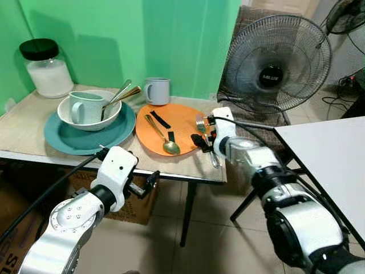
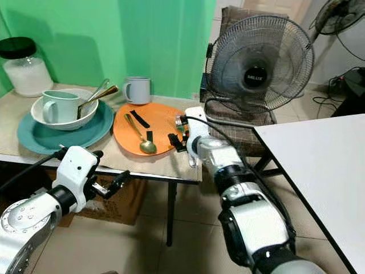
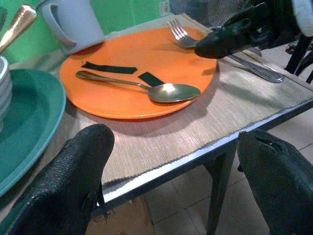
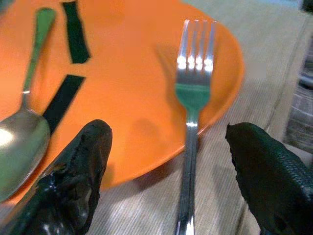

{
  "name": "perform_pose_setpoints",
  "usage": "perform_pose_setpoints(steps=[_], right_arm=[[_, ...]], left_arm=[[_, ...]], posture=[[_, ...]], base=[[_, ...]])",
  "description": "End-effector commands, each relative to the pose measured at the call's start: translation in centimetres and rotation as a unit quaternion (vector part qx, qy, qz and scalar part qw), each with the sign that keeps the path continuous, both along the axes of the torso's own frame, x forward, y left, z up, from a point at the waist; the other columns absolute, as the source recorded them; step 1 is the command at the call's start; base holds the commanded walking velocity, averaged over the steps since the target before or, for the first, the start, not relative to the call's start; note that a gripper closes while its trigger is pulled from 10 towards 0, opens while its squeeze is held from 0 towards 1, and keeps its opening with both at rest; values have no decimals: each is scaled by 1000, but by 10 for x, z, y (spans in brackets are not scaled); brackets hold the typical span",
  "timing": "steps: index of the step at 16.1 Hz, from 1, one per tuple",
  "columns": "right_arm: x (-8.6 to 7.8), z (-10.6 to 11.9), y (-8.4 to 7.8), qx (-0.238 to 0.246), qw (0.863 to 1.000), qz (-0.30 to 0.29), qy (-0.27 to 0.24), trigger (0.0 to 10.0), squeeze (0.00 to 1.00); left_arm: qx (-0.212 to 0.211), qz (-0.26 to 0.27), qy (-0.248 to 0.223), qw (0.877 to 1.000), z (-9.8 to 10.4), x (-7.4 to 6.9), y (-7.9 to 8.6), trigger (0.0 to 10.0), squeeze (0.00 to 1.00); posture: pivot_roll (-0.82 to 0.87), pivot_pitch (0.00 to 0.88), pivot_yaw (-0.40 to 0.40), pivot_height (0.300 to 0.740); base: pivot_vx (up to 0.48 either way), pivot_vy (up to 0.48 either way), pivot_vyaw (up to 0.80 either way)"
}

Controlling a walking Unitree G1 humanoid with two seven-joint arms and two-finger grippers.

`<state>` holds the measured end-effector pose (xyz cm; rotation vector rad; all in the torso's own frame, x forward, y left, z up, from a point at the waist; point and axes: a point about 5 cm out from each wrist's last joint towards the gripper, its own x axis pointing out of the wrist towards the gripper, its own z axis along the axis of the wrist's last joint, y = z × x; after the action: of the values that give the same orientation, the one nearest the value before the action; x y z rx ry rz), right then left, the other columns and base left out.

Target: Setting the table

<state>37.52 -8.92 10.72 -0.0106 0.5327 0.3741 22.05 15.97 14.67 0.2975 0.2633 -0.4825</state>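
You have the right gripper (image 4: 168, 181) open astride the fork (image 4: 191, 127) on the orange plate (image 4: 132, 88); next, close on its handle. Left gripper (image 3: 178, 181) open, idle.

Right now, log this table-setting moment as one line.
right gripper: open, straddling fork | fork: tines on orange plate rim, handle on placemat | spoon: on plate | left gripper: open, off table edge

A black-lidded glass jar (image 1: 47, 68) of white contents stands at upper left against a green wall (image 1: 142, 40), a black pedestal fan (image 1: 275, 61) fills the upper right before a checked chair (image 2: 239, 134), a white table (image 1: 333, 162) juts from the right edge, and a cardboard box (image 1: 137, 205) sits on the tiled floor (image 1: 211, 240) below.
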Motion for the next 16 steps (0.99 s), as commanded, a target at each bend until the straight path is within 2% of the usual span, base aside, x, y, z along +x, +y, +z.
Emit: perform_pose_setpoints(steps=[1, 3, 4, 7, 8, 10, 13, 16], right_arm=[[5, 8, -3, -1, 1000, -15, -14, 7608, 0], [6, 8, -1, -1, 1000, -13, -14, 7255, 0], [6, 7, 0, -5, 1000, -14, -13, 5059, 0], [6, 3, -2, -10, 1000, -27, -8, 4039, 0], [5, 2, -3, -5, 1000, -31, -3, 3098, 0], [5, 0, -3, -3, 999, -32, 2, 2314, 0], [4, -2, -2, 4, 999, -33, 8, 0, 0], [2, -5, -2, 6, 999, -35, 15, 0, 0]], left_arm=[[-2, -13, -6, 1000, 2, -3, -3, 10000, 0], [-1, -16, -3, 1000, 2, -4, -4, 10000, 0], [-2, -24, 1, 1000, 1, -6, -6, 10000, 0], [-11, -47, 8, 999, 1, -10, -10, 10000, 0], [-10, -47, 8, 999, 1, -10, -10, 10000, 0], [-10, -48, 9, 999, 1, -10, -10, 10000, 0], [-9, -49, 10, 999, 2, -11, -9, 10000, 0], [-9, -48, 10, 999, 3, -13, -9, 10000, 0]], posture=[[0, 9, -86, 740], [1, 9, -87, 740], [2, 8, -89, 740], [3, 10, -90, 740], [3, 12, -89, 740], [4, 14, -90, 740], [6, 17, -91, 740], [15, 22, -96, 740]], base=[[0, 0, 0], [0, 0, 0], [0, 0, 0], [0, 0, 0], [0, 0, 0], [0, 0, 0], [0, 0, 0], [0, 0, 0]])
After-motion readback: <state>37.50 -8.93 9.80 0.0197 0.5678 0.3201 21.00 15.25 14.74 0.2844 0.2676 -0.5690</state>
